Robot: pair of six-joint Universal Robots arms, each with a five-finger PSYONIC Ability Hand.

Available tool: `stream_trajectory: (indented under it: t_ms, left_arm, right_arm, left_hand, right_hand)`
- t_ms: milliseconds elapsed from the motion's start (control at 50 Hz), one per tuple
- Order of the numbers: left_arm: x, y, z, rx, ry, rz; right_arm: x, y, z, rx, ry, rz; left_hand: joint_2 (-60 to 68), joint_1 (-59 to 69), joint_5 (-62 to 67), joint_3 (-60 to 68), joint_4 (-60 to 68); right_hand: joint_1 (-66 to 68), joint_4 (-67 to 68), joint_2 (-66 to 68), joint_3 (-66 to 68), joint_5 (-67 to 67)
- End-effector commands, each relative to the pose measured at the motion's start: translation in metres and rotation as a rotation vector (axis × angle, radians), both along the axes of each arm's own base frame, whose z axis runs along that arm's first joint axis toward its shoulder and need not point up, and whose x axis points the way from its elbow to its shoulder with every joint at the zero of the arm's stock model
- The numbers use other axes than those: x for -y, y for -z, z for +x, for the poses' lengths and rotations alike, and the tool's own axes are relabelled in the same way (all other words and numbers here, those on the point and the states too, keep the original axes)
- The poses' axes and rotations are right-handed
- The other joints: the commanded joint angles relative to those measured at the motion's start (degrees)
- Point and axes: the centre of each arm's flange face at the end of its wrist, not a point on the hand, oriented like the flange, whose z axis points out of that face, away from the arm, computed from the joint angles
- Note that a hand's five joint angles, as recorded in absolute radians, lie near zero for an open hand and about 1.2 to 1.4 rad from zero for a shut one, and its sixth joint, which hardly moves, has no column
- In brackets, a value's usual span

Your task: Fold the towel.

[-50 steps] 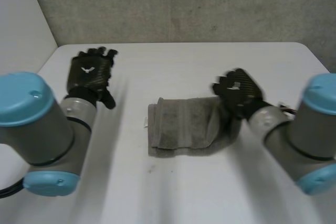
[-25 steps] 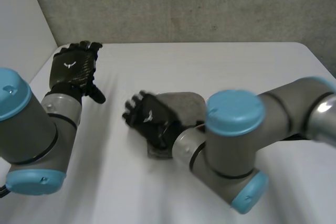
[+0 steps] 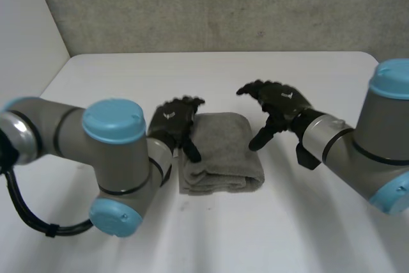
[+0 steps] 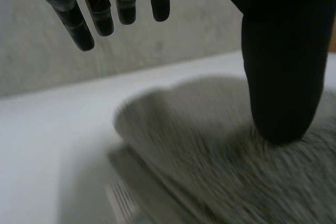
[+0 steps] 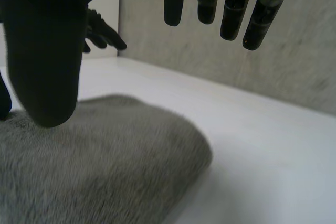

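Observation:
The grey towel [image 3: 220, 151] lies folded into a thick, roughly square pad in the middle of the white table [image 3: 211, 75]. My left hand [image 3: 172, 121] is at the towel's left edge, open, with its fingers straight. In the left wrist view its thumb [image 4: 283, 66] touches the top of the towel [image 4: 210, 156]. My right hand [image 3: 279, 103] hovers just beyond the towel's right edge, open, holding nothing. In the right wrist view its thumb [image 5: 47, 66] hangs above the towel [image 5: 105, 156] and its straight fingers [image 5: 231, 9] spread above the table.
A grey wall [image 3: 223, 4] runs behind the table's far edge. The left hand [image 5: 102, 32] shows beyond the towel in the right wrist view. Bare table shows in front of and behind the towel.
The right hand swept the towel's right part over to the left, let go and drew back to the right, open. The left hand came from the far left to the towel's left edge.

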Motion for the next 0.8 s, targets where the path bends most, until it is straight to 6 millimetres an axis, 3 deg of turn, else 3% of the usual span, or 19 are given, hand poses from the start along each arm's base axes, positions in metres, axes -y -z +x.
stream_trajectory:
  t_ms: [20,120,240,280,300,340,360,380,400,440,460,500,520,540,560,600,620,660,800]
  left_arm:
    - [-0.003,0.036,0.004,0.068,0.002,0.088]
    - [0.005,0.038,0.018,0.102,-0.04,0.132]
    - [0.007,0.026,0.024,0.105,-0.057,0.134]
    - [0.005,0.009,0.022,0.082,-0.051,0.103]
    - [0.005,0.009,0.022,0.082,-0.051,0.103]
    - [0.003,-0.001,0.022,0.069,-0.049,0.081]
    - [0.003,-0.013,0.022,0.059,-0.047,0.058]
    - [0.001,-0.028,0.023,0.055,-0.043,0.028]
    - [0.001,-0.028,0.023,0.055,-0.043,0.027]
    - [-0.002,-0.063,0.028,0.051,-0.044,-0.06]
    - [-0.002,-0.063,0.028,0.051,-0.044,-0.06]
    - [-0.005,-0.103,0.039,0.028,-0.095,-0.168]
    - [-0.005,-0.103,0.039,0.028,-0.095,-0.168]
    - [-0.004,-0.125,0.05,0.01,-0.145,-0.224]
    - [-0.004,-0.126,0.05,0.01,-0.145,-0.224]
    - [0.003,-0.161,0.078,-0.008,-0.257,-0.312]
    - [0.003,-0.161,0.078,-0.008,-0.258,-0.312]
    - [0.0,-0.186,0.096,-0.014,-0.306,-0.373]
    - [-0.009,-0.204,0.11,-0.012,-0.333,-0.396]
  right_arm:
    - [0.012,0.054,0.011,-0.125,-0.054,0.067]
    - [0.015,0.069,0.016,-0.225,-0.061,0.037]
    - [0.018,0.059,0.015,-0.287,-0.035,-0.031]
    - [0.019,0.028,0.014,-0.262,-0.012,-0.105]
    - [0.019,0.028,0.014,-0.262,-0.012,-0.105]
    - [0.014,-0.009,0.01,-0.223,0.008,-0.191]
    - [0.014,-0.009,0.01,-0.222,0.008,-0.191]
    - [0.012,-0.027,0.007,-0.202,0.023,-0.229]
    - [0.012,-0.027,0.007,-0.202,0.023,-0.23]
    - [0.007,-0.06,-0.001,-0.157,0.075,-0.295]
    - [0.007,-0.06,-0.001,-0.157,0.075,-0.295]
    - [0.001,-0.093,-0.012,-0.101,0.171,-0.369]
    - [0.001,-0.093,-0.012,-0.1,0.172,-0.37]
    - [-0.004,-0.112,-0.019,-0.078,0.226,-0.421]
    - [-0.01,-0.128,-0.025,-0.06,0.276,-0.465]
    - [-0.015,-0.14,-0.031,-0.041,0.315,-0.498]
    - [-0.015,-0.14,-0.031,-0.041,0.316,-0.498]
    - [-0.021,-0.156,-0.041,-0.026,0.362,-0.531]
    - [-0.026,-0.16,-0.05,-0.06,0.37,-0.519]
  left_hand:
    - [0.6,-0.1,-1.5,0.5,0.4]
    - [0.6,-0.1,-1.5,0.5,0.4]
    - [0.6,-0.1,-1.5,0.5,0.4]
    - [0.6,-0.1,-1.5,0.5,0.4]
    - [0.6,-0.1,-1.5,0.5,0.4]
    - [0.6,-0.1,-1.5,0.5,0.4]
    - [0.6,-0.1,-1.5,0.5,0.4]
    - [0.6,-0.1,-1.5,0.5,0.4]
    - [0.6,-0.1,-1.5,0.5,0.4]
    - [0.6,-0.1,-1.5,0.5,0.4]
    - [0.6,-0.1,-1.5,0.5,0.4]
    - [0.6,-0.1,-1.5,0.5,0.4]
    - [0.6,-0.1,-1.5,0.5,0.4]
    - [0.6,-0.1,-1.5,0.5,0.4]
    - [0.6,-0.1,-1.5,0.5,0.4]
    - [0.6,-0.1,-1.5,0.5,0.4]
    - [0.6,-0.1,-1.5,0.5,0.4]
    - [0.6,-0.1,-1.5,0.5,0.4]
    - [0.6,-0.1,-1.5,0.5,0.4]
  right_hand:
    - [-2.6,-3.5,-3.5,-2.3,-4.1]
    - [-2.6,-3.5,-3.5,-2.3,-4.1]
    - [-2.6,-3.5,-3.5,-2.3,-4.1]
    - [-2.6,-3.5,-3.5,-2.3,-4.1]
    - [-2.6,-3.5,-3.5,-2.3,-4.1]
    - [-2.6,-3.5,-3.5,-2.3,-4.1]
    - [-2.6,-3.5,-3.5,-2.3,-4.1]
    - [-2.6,-3.5,-3.5,-2.3,-4.1]
    - [-2.6,-3.5,-3.5,-2.3,-4.1]
    - [-2.6,-3.5,-3.5,-2.3,-4.1]
    - [-2.6,-3.5,-3.5,-2.3,-4.1]
    - [-2.6,-3.5,-3.5,-2.3,-4.1]
    - [-2.6,-3.5,-3.5,-2.3,-4.1]
    - [-2.6,-3.5,-3.5,-2.3,-4.1]
    - [-2.6,-3.5,-3.5,-2.3,-4.1]
    - [-2.6,-3.5,-3.5,-2.3,-4.1]
    - [-2.6,-3.5,-3.5,-2.3,-4.1]
    - [-2.6,-3.5,-3.5,-2.3,-4.1]
    - [-2.6,-3.5,-3.5,-2.3,-4.1]
